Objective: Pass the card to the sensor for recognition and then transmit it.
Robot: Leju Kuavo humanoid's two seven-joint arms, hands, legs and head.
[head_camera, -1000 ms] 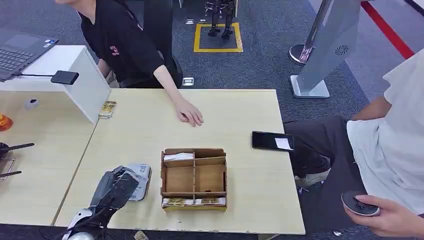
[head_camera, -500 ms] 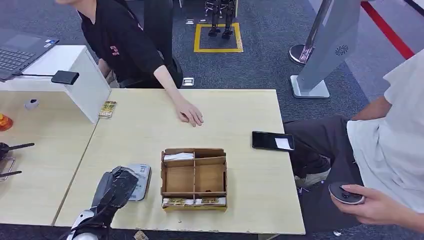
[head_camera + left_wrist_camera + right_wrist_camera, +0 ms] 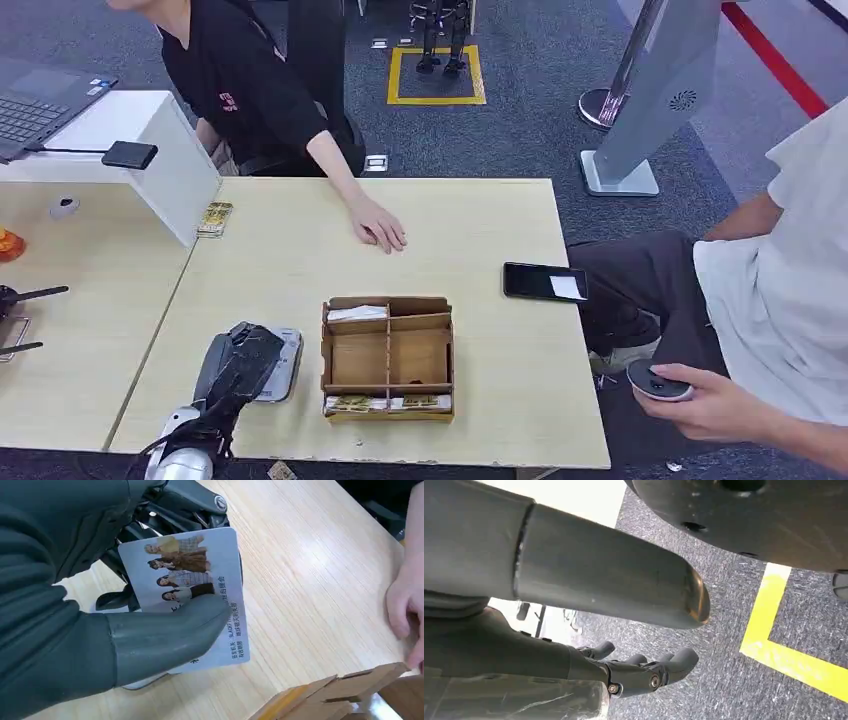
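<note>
Centrally, the left hand (image 3: 100,610) grips the card (image 3: 192,587), its thick grey thumb pressed across the printed face and its darker fingers (image 3: 185,502) behind the card. Seen from the head view, the left hand (image 3: 238,365) hangs directly over the sensor (image 3: 280,362), a flat grey pad lying on the table (image 3: 480,230) just beside the left wall of the cardboard tray (image 3: 388,356). Whether the card touches the sensor cannot be told. The card bears a column of small figures and lines of print along one edge.

Right hand (image 3: 644,672): fingers loosely curled and apart, holding nothing, above grey carpet with a yellow floor line (image 3: 794,660).

Cardboard tray: divided into compartments; further cards lie in its near row and one far compartment.

Surroundings: a person in black rests a hand (image 3: 377,226) on the far part of the table; a dark phone (image 3: 545,282) lies near the right edge; a seated person at right holds a round dark device (image 3: 659,382). A small stack of cards (image 3: 214,218) lies beside a white box (image 3: 160,150).
</note>
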